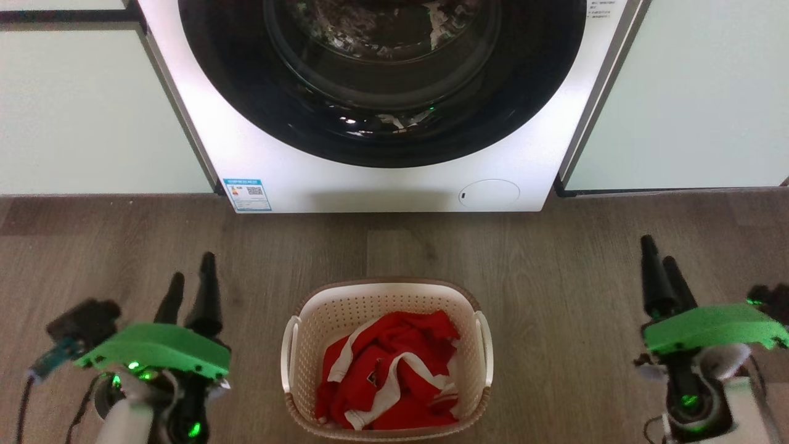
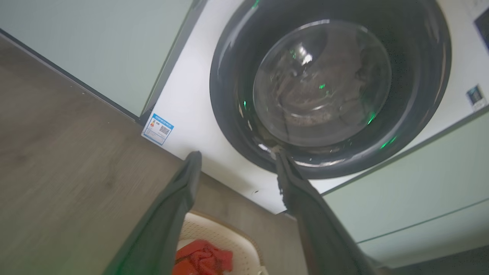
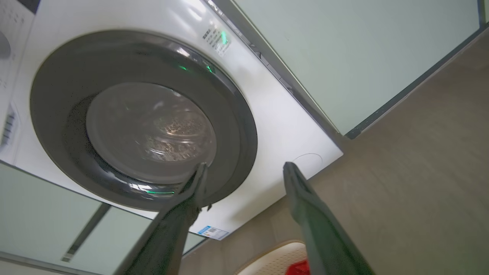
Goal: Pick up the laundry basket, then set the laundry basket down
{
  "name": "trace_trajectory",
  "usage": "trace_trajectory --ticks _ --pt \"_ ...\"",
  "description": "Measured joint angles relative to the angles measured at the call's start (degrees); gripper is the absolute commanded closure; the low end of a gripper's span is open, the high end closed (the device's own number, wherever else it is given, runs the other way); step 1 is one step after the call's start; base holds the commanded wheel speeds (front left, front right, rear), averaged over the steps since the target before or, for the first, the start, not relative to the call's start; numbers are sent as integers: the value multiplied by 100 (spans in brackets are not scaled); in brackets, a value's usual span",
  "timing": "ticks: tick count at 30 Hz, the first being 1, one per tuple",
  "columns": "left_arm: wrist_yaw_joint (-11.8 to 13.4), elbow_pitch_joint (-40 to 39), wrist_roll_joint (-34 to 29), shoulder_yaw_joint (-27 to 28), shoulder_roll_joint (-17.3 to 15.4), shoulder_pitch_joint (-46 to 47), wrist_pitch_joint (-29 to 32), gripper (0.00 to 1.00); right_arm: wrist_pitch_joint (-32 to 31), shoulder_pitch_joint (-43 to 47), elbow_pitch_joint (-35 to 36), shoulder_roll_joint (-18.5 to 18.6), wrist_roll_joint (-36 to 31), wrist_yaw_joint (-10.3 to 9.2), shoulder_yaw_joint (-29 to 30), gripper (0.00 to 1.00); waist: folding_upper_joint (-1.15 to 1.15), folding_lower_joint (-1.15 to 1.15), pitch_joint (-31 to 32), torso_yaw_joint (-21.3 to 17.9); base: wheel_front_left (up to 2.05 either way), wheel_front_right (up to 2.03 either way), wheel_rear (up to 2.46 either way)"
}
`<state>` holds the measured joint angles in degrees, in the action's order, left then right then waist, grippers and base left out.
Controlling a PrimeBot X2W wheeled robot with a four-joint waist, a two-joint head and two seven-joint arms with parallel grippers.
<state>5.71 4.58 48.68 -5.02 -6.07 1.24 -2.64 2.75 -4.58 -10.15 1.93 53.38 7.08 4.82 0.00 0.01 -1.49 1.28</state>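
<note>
The laundry basket (image 1: 376, 303) stands upright on the wooden floor (image 1: 555, 277), set back from the floor's far edge and mid-width. It is cream, perforated and rounded-rectangular (brownish rim, a white handle on each side) and holds crumpled red-and-white cloth (image 1: 388, 364).

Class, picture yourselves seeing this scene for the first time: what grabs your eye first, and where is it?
The bright red and white clothing heaped in the cream laundry basket on the wooden floor draws the eye first, low in the head view's centre. Behind it looms the white washing machine with its big dark round door. The left gripper and right gripper flank the basket, both open and apart from it.
</note>
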Motion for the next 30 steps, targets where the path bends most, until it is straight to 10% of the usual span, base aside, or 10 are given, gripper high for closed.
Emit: trace_trajectory --ticks 18,30 --pt "552 341 -1067 -1137 -483 245 -307 0 310 -14 -175 5 -1751 0 -419 0 0 0 -15 19 0 0 0" --pt "1611 -547 -2212 -1481 -850 448 -511 0 501 -210 558 12 -2495 0 -270 0 0 0 -11 33 0 0 0"
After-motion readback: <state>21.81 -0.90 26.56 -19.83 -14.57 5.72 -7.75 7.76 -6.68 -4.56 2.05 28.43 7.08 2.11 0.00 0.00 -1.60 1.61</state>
